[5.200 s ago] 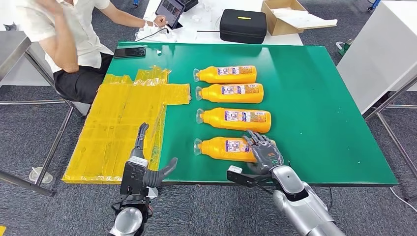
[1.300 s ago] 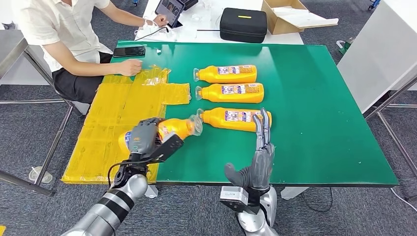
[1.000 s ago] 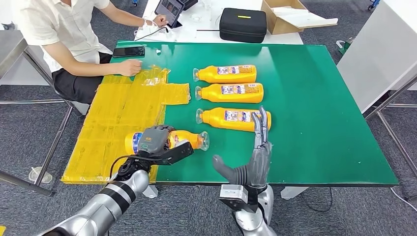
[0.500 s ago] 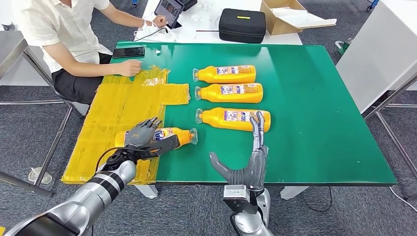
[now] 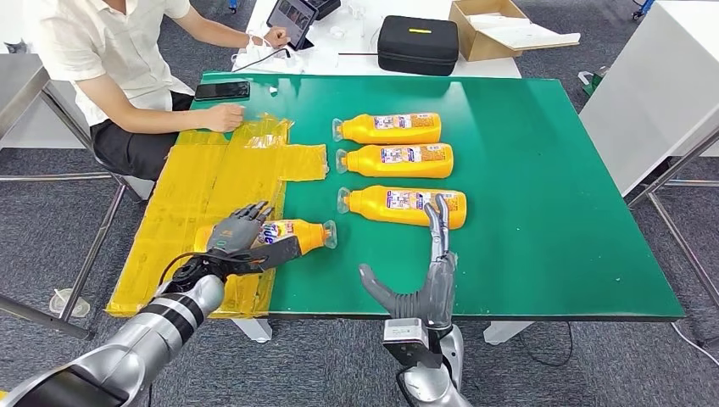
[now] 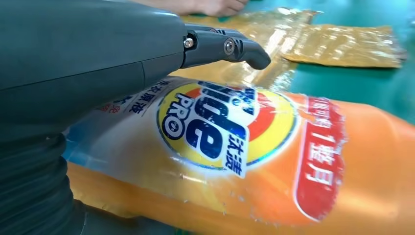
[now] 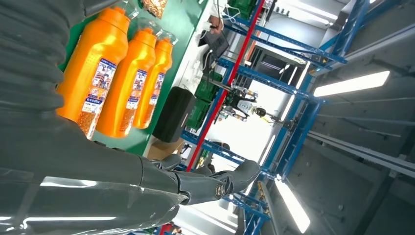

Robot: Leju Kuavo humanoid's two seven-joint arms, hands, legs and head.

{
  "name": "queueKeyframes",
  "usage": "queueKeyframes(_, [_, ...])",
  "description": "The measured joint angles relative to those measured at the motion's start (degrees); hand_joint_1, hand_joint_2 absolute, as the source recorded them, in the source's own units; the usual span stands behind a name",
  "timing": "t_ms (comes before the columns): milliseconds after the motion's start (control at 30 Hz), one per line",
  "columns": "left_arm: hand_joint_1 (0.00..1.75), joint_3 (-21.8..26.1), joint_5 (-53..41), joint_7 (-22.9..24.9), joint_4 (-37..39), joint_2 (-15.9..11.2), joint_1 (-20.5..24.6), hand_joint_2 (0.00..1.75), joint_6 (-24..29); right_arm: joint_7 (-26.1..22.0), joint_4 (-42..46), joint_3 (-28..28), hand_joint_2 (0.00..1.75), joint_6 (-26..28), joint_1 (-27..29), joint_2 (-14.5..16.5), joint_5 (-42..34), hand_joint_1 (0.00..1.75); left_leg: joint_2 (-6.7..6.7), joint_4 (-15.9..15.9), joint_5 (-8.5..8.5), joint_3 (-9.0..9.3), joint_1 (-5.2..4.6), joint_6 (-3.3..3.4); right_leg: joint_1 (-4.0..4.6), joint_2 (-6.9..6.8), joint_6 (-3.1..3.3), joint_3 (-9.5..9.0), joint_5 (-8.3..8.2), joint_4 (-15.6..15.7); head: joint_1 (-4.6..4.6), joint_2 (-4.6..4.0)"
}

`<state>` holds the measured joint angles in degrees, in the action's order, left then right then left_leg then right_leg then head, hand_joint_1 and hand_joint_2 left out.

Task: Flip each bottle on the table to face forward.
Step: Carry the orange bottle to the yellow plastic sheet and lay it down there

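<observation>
Three orange bottles lie in a row mid-table with small back labels up: the far one [image 5: 392,128], the middle one [image 5: 400,159] and the near one [image 5: 407,207], also in the right wrist view [image 7: 93,73]. A fourth bottle [image 5: 288,235] lies at the table's front left, half on the yellow sheet, cap pointing right, its big round front label [image 6: 230,127] up. My left hand [image 5: 235,236] rests at this bottle's base end, fingers spread and lifted, thumb [image 6: 225,46] along its side. My right hand [image 5: 431,273] stands upright at the front edge, fingers straight, holding nothing.
A crinkled yellow plastic sheet [image 5: 203,195] covers the table's left side. A person sits at the far left with a hand [image 5: 222,116] on the sheet. A phone [image 5: 223,89] lies near them. Behind the green table [image 5: 551,186] are a black case [image 5: 415,44] and a cardboard box [image 5: 500,25].
My left hand has brought the fourth bottle down onto the table's front left and spread its fingers off it. My right hand has risen upright.
</observation>
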<state>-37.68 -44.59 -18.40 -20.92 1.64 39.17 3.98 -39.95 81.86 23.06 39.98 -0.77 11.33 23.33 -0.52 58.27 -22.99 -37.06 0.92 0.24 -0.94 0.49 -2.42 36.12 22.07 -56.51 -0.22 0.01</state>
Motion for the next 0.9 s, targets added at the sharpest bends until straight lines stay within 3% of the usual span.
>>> queueKeyframes(167, [0.0,0.3,2.2,-6.2,-2.3,-0.1,-1.3,1.75,-1.2,0.0,-0.2,0.2,1.75,0.0,0.0,-0.5,0.0,0.0,-0.03,0.0,-0.01,-0.04,-0.01,0.0,-0.01,0.0,0.0,0.01,0.01,0.0,0.0,-0.01])
queueKeyframes(400, [0.0,0.9,3.0,-8.1,-5.2,-0.3,-3.2,1.75,-0.8,0.0,-0.5,0.2,1.75,0.0,0.0,-1.0,0.1,0.0,-0.02,0.0,-0.01,-0.05,-0.01,0.0,0.0,0.0,0.01,0.05,0.01,0.0,0.01,-0.01])
queueKeyframes(700, [0.0,3.0,5.5,-9.9,-19.7,-0.4,-11.3,1.75,8.3,0.0,-0.5,0.4,1.75,0.0,0.5,-1.4,3.3,0.0,-0.01,0.0,-0.03,-0.21,-0.01,0.01,-0.01,0.0,0.0,0.18,0.02,0.0,-0.01,-0.01])
queueKeyframes(767, [0.0,3.4,5.9,-10.1,-23.4,-0.4,-13.3,1.75,10.5,0.0,-0.6,0.0,1.75,0.0,0.5,-1.4,6.9,0.0,-0.01,0.0,-0.05,-0.22,-0.02,0.02,-0.01,0.0,0.0,0.19,0.03,0.0,-0.01,-0.01])
queueKeyframes(900, [0.0,4.7,8.1,-12.4,-29.8,0.0,-17.1,1.75,15.2,1.2,-3.6,-3.1,1.75,0.0,-0.5,-1.2,22.1,0.0,0.0,0.0,-0.07,-0.21,-0.02,0.01,-0.01,0.0,0.0,0.2,0.03,0.0,-0.02,-0.01])
